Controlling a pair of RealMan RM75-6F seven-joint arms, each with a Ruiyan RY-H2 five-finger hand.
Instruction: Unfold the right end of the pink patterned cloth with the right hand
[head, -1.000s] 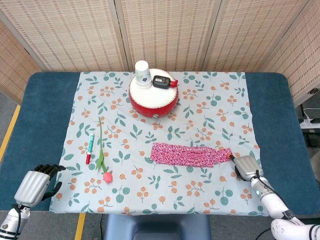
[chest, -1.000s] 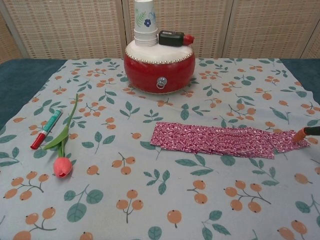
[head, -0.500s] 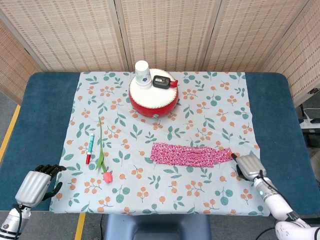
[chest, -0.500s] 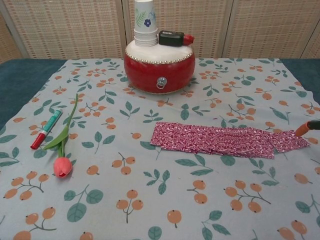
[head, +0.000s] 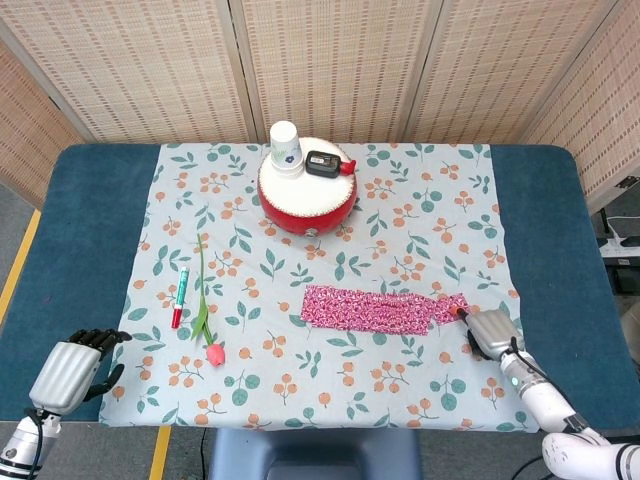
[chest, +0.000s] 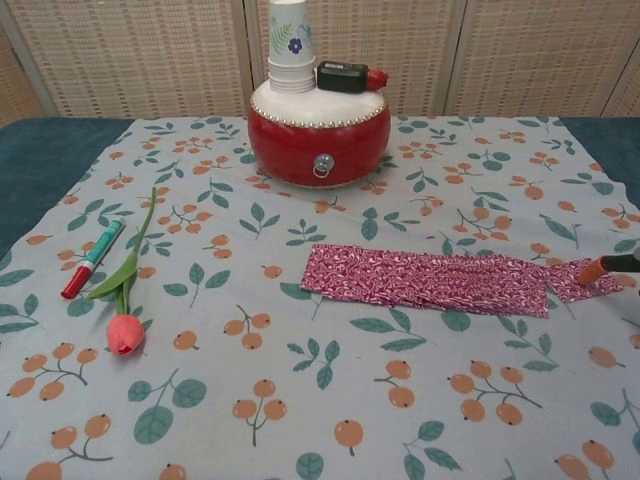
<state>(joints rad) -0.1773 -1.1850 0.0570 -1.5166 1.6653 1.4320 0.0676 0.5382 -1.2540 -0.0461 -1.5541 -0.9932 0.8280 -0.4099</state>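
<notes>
My left hand (head: 72, 368) idles at 7 o'clock off the leaf-print tablecloth (head: 420, 215), fingers curled on nothing. Red-capped marker (head: 180, 296) and pink tulip (head: 205, 318) lie at 9 o'clock. Red round drum (head: 307, 192) with white paper cup (head: 285, 147) at 12 o'clock. Pink patterned cloth strip (head: 380, 309) lies flat just right of centre. My right hand (head: 490, 332) sits at 4 o'clock, orange fingertip (chest: 592, 270) touching the cloth's right end; grip I cannot tell.

Right hand (head: 492, 332) low, left hand (head: 70, 369) fingers curled
</notes>
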